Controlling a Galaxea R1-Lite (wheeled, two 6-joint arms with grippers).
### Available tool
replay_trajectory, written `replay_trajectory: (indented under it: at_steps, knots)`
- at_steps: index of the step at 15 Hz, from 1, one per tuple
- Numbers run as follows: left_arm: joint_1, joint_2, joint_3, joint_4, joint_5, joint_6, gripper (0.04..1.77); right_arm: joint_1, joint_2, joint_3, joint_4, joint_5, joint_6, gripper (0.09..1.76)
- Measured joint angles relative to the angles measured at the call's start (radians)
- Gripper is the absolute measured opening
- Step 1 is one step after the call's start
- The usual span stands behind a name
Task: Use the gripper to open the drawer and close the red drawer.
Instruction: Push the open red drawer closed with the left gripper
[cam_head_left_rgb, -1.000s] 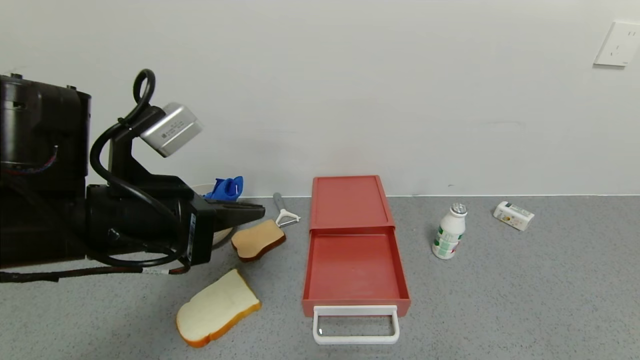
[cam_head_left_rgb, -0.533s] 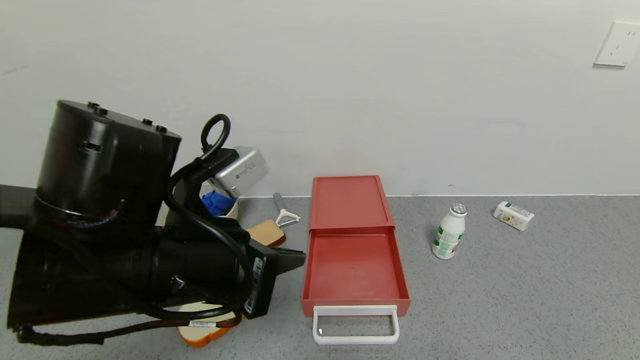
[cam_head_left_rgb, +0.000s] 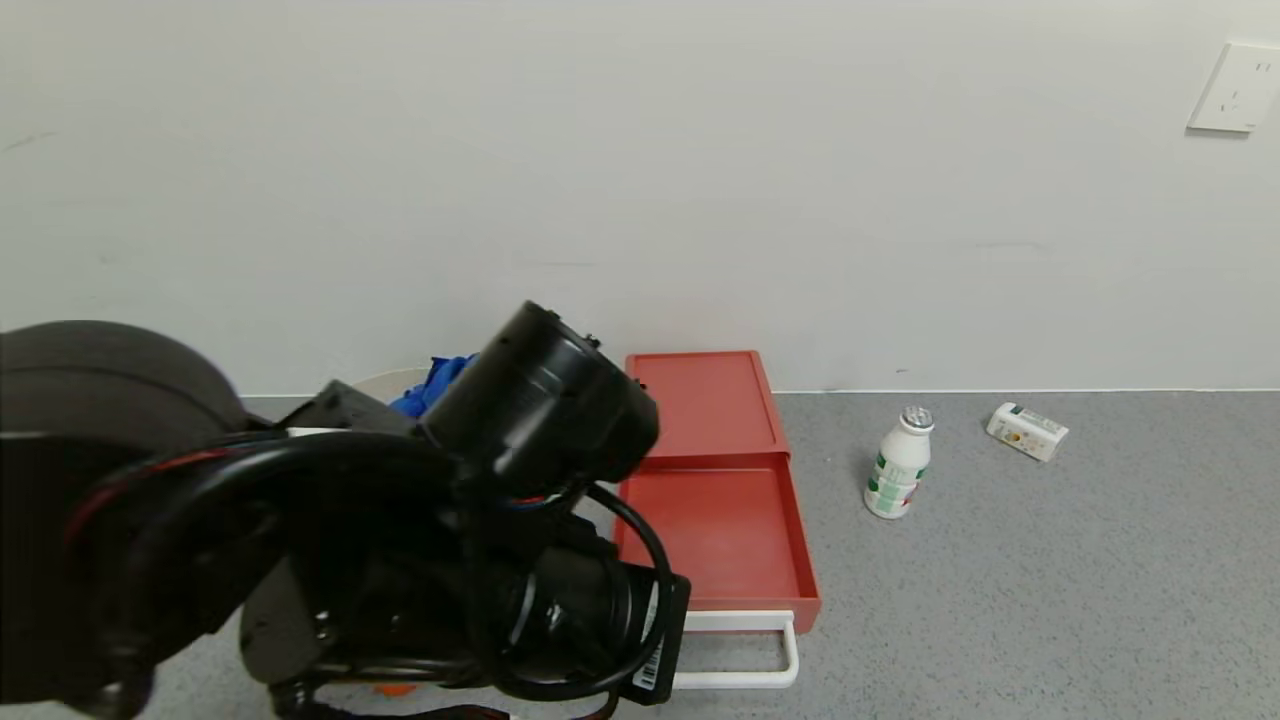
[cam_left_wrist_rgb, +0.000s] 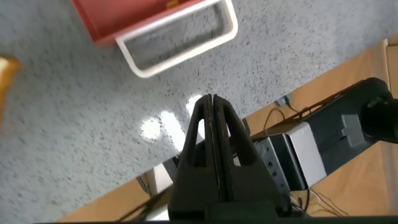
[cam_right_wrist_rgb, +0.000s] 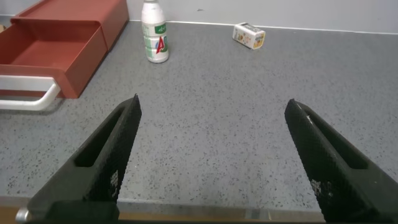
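The red drawer stands open, its tray pulled out toward me with the white loop handle in front. My left arm fills the lower left of the head view and covers the handle's left end. In the left wrist view my left gripper is shut and empty, hovering over the bare counter just in front of the handle, apart from it. My right gripper is open and empty, well above the counter to the right of the drawer.
A white bottle and a small carton stand right of the drawer. A bowl with something blue sits behind my left arm. The counter's front edge runs close under the left gripper.
My left arm has swung right and toward the counter's front, from beside the bread slices to just in front of the drawer handle. It now hides the bread and peeler. The drawer has not moved.
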Motion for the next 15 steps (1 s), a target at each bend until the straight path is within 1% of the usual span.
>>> replay_trajectory:
  at_steps: [2, 4, 7, 10, 15]
  knots:
    - [-0.014, 0.067, -0.033, 0.022, 0.002, -0.046, 0.11, 0.0, 0.0, 0.0, 0.0, 0.0, 0.0, 1.7]
    - [-0.031, 0.118, -0.038, 0.029, 0.004, -0.08, 0.11, 0.0, 0.0, 0.0, 0.0, 0.0, 0.001, 1.7]
    - [-0.051, 0.18, -0.034, 0.035, 0.009, -0.108, 0.11, 0.0, 0.0, 0.0, 0.0, 0.0, 0.001, 1.7]
    - [-0.068, 0.238, -0.04, 0.084, 0.01, -0.122, 0.11, 0.0, 0.0, 0.0, -0.001, 0.0, 0.001, 1.7]
    - [-0.075, 0.317, -0.066, 0.121, 0.01, -0.172, 0.11, 0.0, 0.0, 0.0, -0.001, 0.0, 0.002, 1.7]
